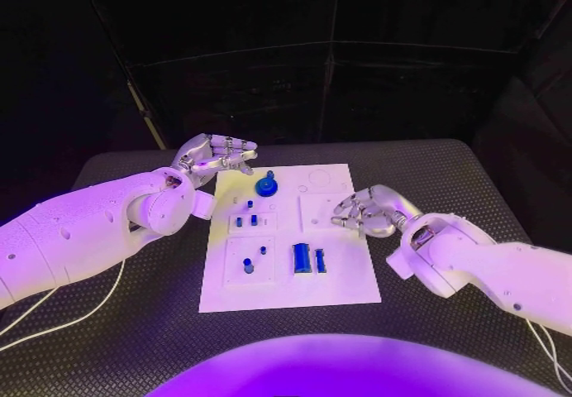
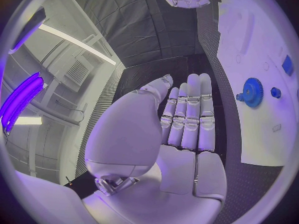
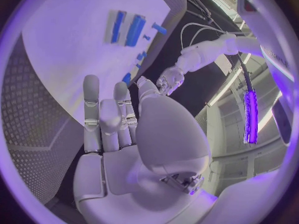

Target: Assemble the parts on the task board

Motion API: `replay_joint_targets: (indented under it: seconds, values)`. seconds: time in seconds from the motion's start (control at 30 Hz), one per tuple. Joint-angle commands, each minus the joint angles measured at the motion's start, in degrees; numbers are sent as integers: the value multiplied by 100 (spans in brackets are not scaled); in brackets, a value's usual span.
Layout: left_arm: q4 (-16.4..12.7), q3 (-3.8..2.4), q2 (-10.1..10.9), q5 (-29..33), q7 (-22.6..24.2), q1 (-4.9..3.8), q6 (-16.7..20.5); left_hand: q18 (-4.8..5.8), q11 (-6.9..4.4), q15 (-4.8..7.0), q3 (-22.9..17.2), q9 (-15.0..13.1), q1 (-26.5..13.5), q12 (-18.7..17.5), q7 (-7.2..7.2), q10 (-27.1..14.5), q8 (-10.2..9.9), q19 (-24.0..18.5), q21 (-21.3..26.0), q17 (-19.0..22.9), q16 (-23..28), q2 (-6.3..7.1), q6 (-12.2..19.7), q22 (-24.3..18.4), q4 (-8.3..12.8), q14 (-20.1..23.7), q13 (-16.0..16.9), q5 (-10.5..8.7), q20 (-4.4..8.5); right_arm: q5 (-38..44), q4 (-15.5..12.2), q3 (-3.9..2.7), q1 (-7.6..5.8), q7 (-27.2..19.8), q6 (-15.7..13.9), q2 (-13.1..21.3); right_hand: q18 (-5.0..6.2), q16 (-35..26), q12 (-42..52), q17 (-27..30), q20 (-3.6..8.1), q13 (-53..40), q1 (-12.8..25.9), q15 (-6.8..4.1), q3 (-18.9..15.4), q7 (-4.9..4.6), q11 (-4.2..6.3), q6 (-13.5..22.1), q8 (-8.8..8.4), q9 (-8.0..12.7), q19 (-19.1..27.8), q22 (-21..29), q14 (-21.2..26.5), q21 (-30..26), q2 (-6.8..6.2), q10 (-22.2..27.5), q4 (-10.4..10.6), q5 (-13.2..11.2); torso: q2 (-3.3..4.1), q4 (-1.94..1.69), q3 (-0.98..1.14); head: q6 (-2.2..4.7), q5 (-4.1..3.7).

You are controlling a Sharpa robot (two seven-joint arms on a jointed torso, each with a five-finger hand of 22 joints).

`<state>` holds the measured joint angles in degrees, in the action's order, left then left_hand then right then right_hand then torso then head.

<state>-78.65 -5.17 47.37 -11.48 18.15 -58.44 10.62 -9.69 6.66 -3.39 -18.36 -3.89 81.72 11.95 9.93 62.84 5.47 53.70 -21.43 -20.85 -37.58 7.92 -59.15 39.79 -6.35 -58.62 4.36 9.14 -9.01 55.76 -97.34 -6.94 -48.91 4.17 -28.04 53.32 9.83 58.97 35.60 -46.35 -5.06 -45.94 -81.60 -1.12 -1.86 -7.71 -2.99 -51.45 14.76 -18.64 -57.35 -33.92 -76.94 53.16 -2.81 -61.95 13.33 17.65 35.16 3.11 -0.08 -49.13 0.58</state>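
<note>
The white task board [image 1: 345,277] lies in the middle of the table. A blue gear [image 1: 266,187] stands near its far left side, also visible in the left wrist view as the gear [image 2: 252,92]. Two blue bars [image 1: 310,260] lie side by side near the board's middle, with small blue pegs [image 1: 245,220] to their left. My left hand [image 1: 216,155] hovers at the board's far left corner, just left of the gear, fingers [image 2: 190,109] straight and holding nothing. My right hand [image 1: 369,210] hangs over the board's right edge, fingers [image 3: 93,109] loosely bent and empty.
The black textured table [image 1: 453,182] surrounds the board on all sides. White cables [image 1: 72,318] run along the table at the near left. The right wrist view shows the bars [image 3: 127,29] on the board [image 3: 69,45] and my left hand [image 3: 168,80] beyond.
</note>
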Motion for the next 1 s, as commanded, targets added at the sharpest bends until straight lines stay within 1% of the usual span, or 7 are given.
replay_joint_targets:
  seconds: [0.03,0.17,0.37,0.57,0.8,0.83,1.0]
  values:
    - [134,-6,-67,533,326,-4,-236,-22,39,-112,-8,2,-59,-105,-38,5,22,-374,500,272,616,-7,45,-376,-71,119,-45,-11,-132,-2298,430,-21,-193,-1839,89,-125,37,-1189,-517,1128,-83,424,-160,98,23,-90,-96,-1,-72,59,261,283,593,-443,47,397,-50,-144,-146,11,-54,103,-34]
    - [416,-6,-231,762,502,-2,-300,-82,108,-284,-9,6,-67,-455,-99,90,-43,-775,1394,711,1698,-39,82,-1241,-157,-11,-68,-5,-449,-3082,1239,-30,-417,-2327,377,-467,0,-2541,-1643,1805,-336,1611,-420,387,132,-291,-361,-1,-302,297,790,870,1252,-1433,134,631,-49,-470,-295,14,-123,196,-64]
    - [1002,-8,-587,1126,764,-2,-36,-114,277,-485,227,17,-92,-825,-152,-48,-172,-1120,1796,1138,2649,-59,197,-1954,-178,187,-75,-15,-649,-3723,2436,-39,-557,-2736,749,-1135,13,-4261,-2420,2881,-739,2927,-503,738,191,-317,-513,-164,-728,705,1220,1648,1873,-2675,181,347,-110,-574,-458,25,-173,440,-27]
    - [1498,-10,-929,1378,923,0,379,36,273,-492,944,23,-184,-845,-219,-941,-191,-2585,1860,1524,3397,-233,709,-2970,-218,658,-79,-6,-771,-3993,3163,-41,-586,-2912,1047,-1628,65,-5092,-2884,3556,-956,3703,-294,905,62,-364,-621,-248,-1079,1027,1209,2150,1934,-3417,267,309,-296,-645,-557,0,-166,701,19]
    - [1813,-11,-1191,1481,992,12,699,132,172,-499,1317,32,-156,-865,-132,-1452,-201,-2859,1862,1661,3409,-329,1028,-3210,-288,1039,-94,3,-776,-4067,3648,-42,-594,-3009,1241,-2003,78,-5521,-3175,4074,-1054,4166,-38,1002,-144,-356,-710,-176,-1119,1334,1130,2558,1891,-4006,409,308,-586,-685,-583,-27,-127,893,45]
    - [1768,-5,-1154,1251,745,17,363,351,-76,-248,1836,389,-2562,-1195,-389,-2879,-547,-3609,2143,2085,3758,-792,2472,-3437,-11,2465,-436,-274,-271,-3805,3552,-37,-581,-2721,914,-1941,-296,-5897,-3560,4197,-572,4594,2381,715,186,-19,-384,1392,-1476,1864,2542,2774,3639,-4352,281,2068,-773,-995,-561,-5,-154,833,38]
    - [1624,21,-1110,1245,765,7,512,413,-158,-169,1836,389,-3313,-1195,-467,-3355,-547,-3843,2143,2085,3758,-792,2951,-3512,84,2936,-436,-356,-116,-3898,3403,2,-609,-2757,780,-1884,-297,-5897,-3560,4635,-439,4594,3210,649,186,89,-311,1924,-1476,1864,2953,2886,4188,-4520,281,2636,-880,-1108,-542,-41,-135,908,27]
